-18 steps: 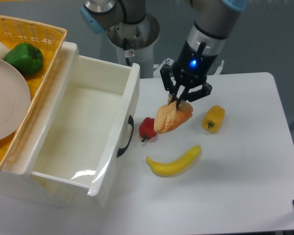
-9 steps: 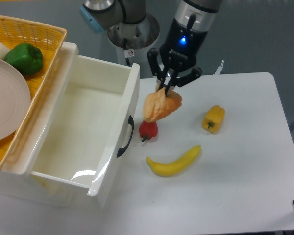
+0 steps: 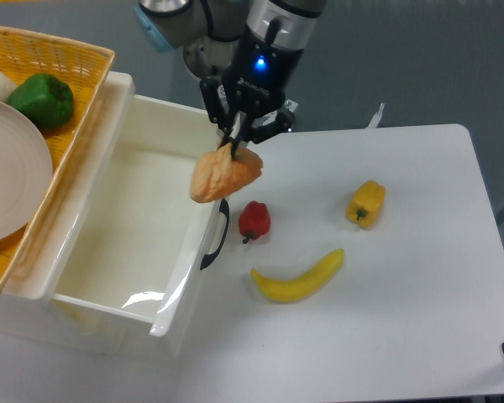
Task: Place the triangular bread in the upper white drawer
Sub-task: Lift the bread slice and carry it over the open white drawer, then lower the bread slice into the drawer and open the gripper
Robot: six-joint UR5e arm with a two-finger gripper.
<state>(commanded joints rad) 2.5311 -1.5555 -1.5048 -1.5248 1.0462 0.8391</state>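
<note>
My gripper is shut on the triangular bread, a tan-orange wedge with a paler face. It hangs in the air over the front wall of the upper white drawer, just above the black curved handle. The drawer is pulled open and its glossy white inside holds nothing that I can see.
A red pepper, a yellow banana and a yellow bell pepper lie on the white table to the right of the drawer. A woven yellow basket at the upper left holds a green pepper and a white plate.
The gripper has carried the bread to the left, from above the table near the yellow pepper, past the red pepper, to over the drawer's front wall. The other items have not moved.
</note>
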